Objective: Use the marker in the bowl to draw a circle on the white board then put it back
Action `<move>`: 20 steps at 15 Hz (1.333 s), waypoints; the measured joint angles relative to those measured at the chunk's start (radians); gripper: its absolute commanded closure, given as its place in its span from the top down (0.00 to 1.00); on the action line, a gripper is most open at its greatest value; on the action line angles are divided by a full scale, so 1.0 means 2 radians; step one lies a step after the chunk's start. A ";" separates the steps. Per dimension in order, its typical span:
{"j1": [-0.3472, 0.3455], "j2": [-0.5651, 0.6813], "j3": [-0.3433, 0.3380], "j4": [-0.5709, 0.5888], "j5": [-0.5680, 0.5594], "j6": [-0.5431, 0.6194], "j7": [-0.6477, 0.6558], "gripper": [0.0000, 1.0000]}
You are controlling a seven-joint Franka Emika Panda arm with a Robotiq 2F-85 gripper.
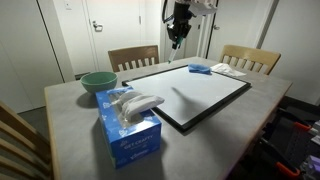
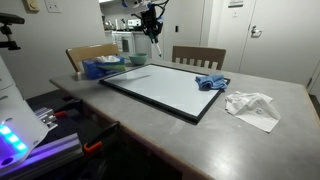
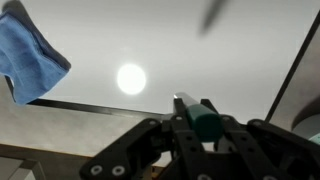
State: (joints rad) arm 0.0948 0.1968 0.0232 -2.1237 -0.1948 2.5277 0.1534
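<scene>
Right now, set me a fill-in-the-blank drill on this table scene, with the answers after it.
1. The gripper is shut on the ____.
2. The cloth at the edge of the board is ____ in colour.
3. The bowl stands beside a box of ____.
Missing words: marker; blue; tissues.

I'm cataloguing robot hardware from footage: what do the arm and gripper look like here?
In both exterior views the arm has a smooth, rounded white casing. The gripper below it is black and bulky, narrowing towards its tips. In the wrist view it shows matte black jointed linkage bars on each side. No markings are readable, but black cables can be made out along the arm.
</scene>
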 measured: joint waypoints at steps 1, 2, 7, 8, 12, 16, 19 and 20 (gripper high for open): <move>-0.001 -0.002 -0.004 0.000 0.002 -0.017 0.003 0.05; -0.003 -0.003 -0.008 0.000 0.004 -0.033 0.006 0.05; -0.019 -0.006 -0.023 -0.001 0.014 -0.063 0.010 0.05; -0.020 -0.006 -0.023 -0.001 0.025 -0.063 0.008 0.05; -0.024 -0.004 -0.021 0.000 0.094 -0.068 -0.025 0.05; -0.032 -0.004 -0.022 0.000 0.117 -0.077 -0.033 0.05; -0.036 -0.001 -0.022 -0.003 0.126 -0.076 -0.033 0.05; -0.036 0.000 -0.021 -0.004 0.129 -0.073 -0.033 0.05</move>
State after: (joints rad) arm 0.0225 0.1972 -0.0194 -2.1317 0.0641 2.3820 0.0883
